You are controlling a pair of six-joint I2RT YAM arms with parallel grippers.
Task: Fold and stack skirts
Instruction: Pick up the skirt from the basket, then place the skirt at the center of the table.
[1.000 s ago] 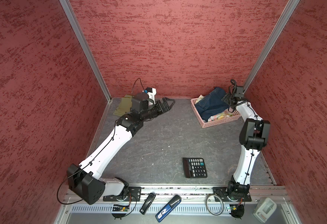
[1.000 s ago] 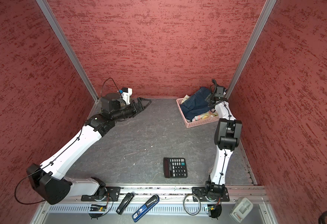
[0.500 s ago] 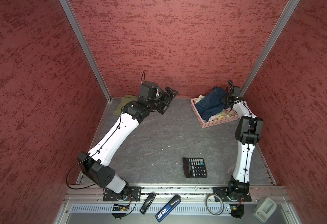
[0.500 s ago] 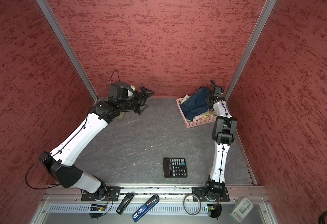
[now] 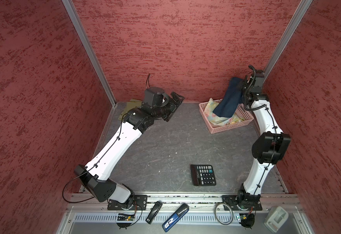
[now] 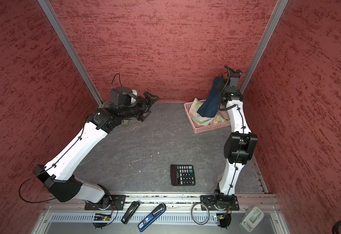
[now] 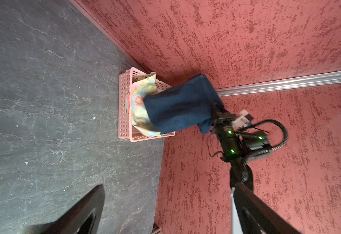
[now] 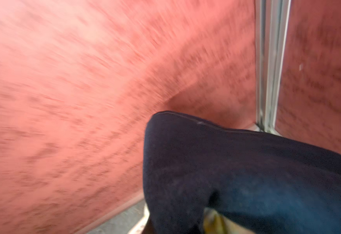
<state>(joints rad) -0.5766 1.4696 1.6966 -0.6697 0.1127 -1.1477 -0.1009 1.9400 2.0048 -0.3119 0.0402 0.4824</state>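
Basket (image 5: 231, 128) stands in the far right corner of the desk (image 5: 165, 145), with the flowered skirt (image 5: 211, 113) lying in it and the denim skirt (image 5: 229, 100) reaching from it up to the right hand (image 7: 216, 115). Plain skirt (image 5: 132, 102) lies in the far left corner, partly behind the left arm (image 5: 121, 141). Calculator (image 5: 203, 175) lies near the front edge, right of centre.

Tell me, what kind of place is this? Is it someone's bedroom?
Probably a robot practice booth, not a bedroom. A left arm and a right arm are bolted to a metal rail, red walls box in a grey table, and a pink basket holds a floral skirt.
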